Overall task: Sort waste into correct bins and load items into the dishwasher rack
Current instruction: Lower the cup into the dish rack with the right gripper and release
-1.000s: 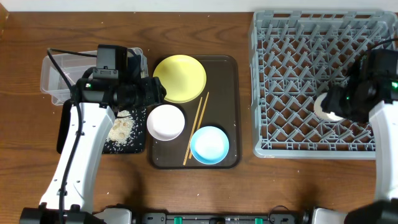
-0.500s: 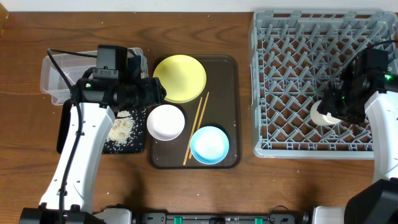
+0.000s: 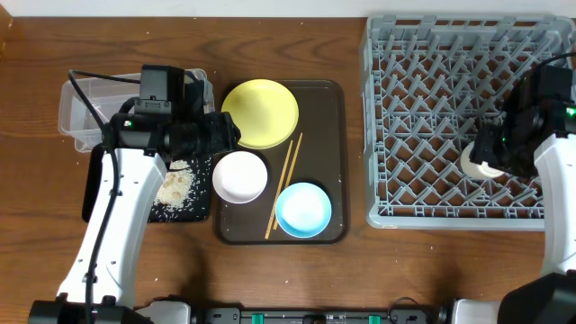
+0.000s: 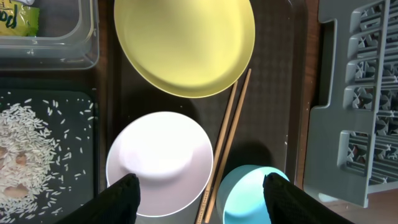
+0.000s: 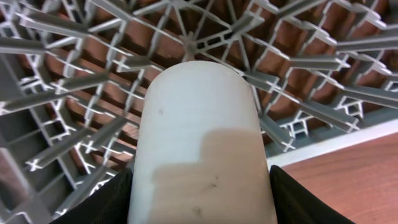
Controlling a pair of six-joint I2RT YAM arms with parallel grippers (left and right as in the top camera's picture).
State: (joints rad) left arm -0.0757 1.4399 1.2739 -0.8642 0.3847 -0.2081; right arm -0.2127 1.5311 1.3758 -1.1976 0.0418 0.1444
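Observation:
The grey dishwasher rack fills the right side. My right gripper is shut on the small pale cup, holding it over the rack's front right part; in the right wrist view the cup fills the space between both fingers above the rack's lattice. My left gripper is open and empty, above the yellow plate, white bowl, light blue bowl and chopsticks. The left wrist view shows the white bowl and blue bowl by its fingertips.
The dishes lie on a brown serving tray. At the left stand the clear tub, with the green wrapper inside, and the black tray holding rice scraps. The rack's edge is right of the serving tray.
My right gripper has shifted slightly with the cup inside the rack, first toward the front left, then back right. The left arm has not moved.

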